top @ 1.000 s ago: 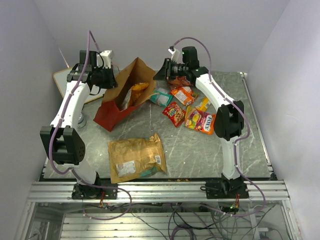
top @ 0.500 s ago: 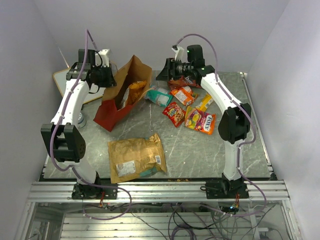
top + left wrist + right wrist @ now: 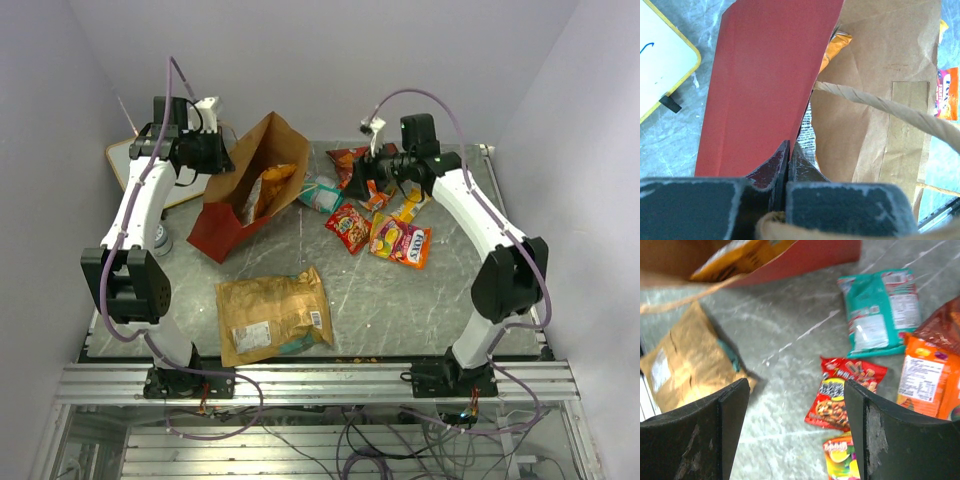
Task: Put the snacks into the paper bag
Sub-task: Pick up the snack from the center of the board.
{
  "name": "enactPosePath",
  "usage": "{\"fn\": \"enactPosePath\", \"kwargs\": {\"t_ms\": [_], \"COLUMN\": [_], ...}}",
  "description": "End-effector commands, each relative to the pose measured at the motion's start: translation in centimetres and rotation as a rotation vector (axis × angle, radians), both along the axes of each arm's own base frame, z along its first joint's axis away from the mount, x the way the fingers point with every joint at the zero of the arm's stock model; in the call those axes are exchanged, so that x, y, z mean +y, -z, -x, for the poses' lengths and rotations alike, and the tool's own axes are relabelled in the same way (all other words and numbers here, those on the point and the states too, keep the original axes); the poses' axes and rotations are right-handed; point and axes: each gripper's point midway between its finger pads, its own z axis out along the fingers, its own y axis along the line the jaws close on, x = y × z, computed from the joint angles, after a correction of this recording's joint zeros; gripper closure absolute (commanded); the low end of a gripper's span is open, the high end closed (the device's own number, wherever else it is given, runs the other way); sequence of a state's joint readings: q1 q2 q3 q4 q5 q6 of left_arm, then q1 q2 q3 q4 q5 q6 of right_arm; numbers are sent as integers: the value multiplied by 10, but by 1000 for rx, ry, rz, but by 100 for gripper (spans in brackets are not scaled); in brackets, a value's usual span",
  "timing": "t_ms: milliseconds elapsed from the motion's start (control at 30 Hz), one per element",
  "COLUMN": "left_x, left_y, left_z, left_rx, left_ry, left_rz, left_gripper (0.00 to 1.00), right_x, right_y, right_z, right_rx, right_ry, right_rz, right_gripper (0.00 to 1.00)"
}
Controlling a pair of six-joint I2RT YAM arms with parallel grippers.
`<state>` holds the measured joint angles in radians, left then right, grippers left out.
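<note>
A two-armed robot stands at a grey table [image 3: 420, 300] strewn with snacks. The left gripper [image 3: 789, 148] is pressed together on the rim of the one paper bag [image 3: 213, 236], pinching the red wall and holding the mouth open. The right gripper [image 3: 796, 387] hangs with its fingers spread wide and nothing between them. Directly below it, framed by the two fingers, lies a small red packet [image 3: 842, 392], its long axis slanting across the gap instead of lining up with it. The bag's mouth is off to that gripper's left and a little beyond it, well apart. The right arm is much the nearer to the loose pile. Seven packets lie outside the bag: the small red packet, one teal pack [image 3: 879, 315], one orange pack [image 3: 925, 375], one dark red chip bag [image 3: 946, 322], one yellow stick pack [image 3: 408, 207], one yellow-and-orange pack [image 3: 401, 243], and, nearer the arm bases, one large tan-gold packet [image 3: 272, 318]. Inside the bag, one orange bag [image 3: 272, 183] shows; something silvery sits beside it, too hidden to name.
</note>
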<state>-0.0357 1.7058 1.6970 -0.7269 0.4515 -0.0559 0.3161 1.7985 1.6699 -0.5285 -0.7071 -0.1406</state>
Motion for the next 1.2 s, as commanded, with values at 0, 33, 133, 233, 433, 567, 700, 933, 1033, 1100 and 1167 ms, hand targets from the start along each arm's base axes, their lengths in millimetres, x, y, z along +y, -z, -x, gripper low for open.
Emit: {"fn": "enactPosePath", "kwargs": {"t_ms": [0, 33, 133, 233, 433, 567, 700, 933, 1033, 1100, 1167], "left_x": [-3, -3, -4, -3, -1, -1, 0, 1, 1, 1, 0], "left_y": [-6, -6, -2, 2, 7, 9, 10, 7, 8, 9, 11], "left_z": [-3, -4, -4, -5, -9, -9, -7, -5, -5, -5, -4], "left_rx": [-17, -16, -6, 3, 16, 19, 18, 2, 5, 5, 8], "left_ry": [40, 39, 43, 41, 32, 36, 34, 29, 30, 30, 30], "left_rz": [13, 12, 17, 18, 20, 20, 18, 9, 11, 13, 17], "left_gripper": [93, 93, 93, 93, 93, 93, 93, 93, 93, 93, 93], "right_x": [17, 22, 37, 50, 71, 77, 82, 92, 96, 98, 98], "right_y": [11, 24, 50, 71, 105, 134, 160, 185, 193, 198, 202], "right_z": [56, 69, 92, 107, 126, 122, 119, 135, 140, 141, 141], "right_rx": [-139, -132, -96, -29, 115, 236, 305, 360, 386, 404, 421], "right_ry": [-235, -263, -298, -306, -265, -188, -149, -183, -195, -195, -197], "right_rz": [82, 107, 115, 65, -18, -6, 38, 88, 95, 98, 104], "right_gripper": [23, 23, 24, 29, 31, 31, 31, 33, 40, 48, 54]}}
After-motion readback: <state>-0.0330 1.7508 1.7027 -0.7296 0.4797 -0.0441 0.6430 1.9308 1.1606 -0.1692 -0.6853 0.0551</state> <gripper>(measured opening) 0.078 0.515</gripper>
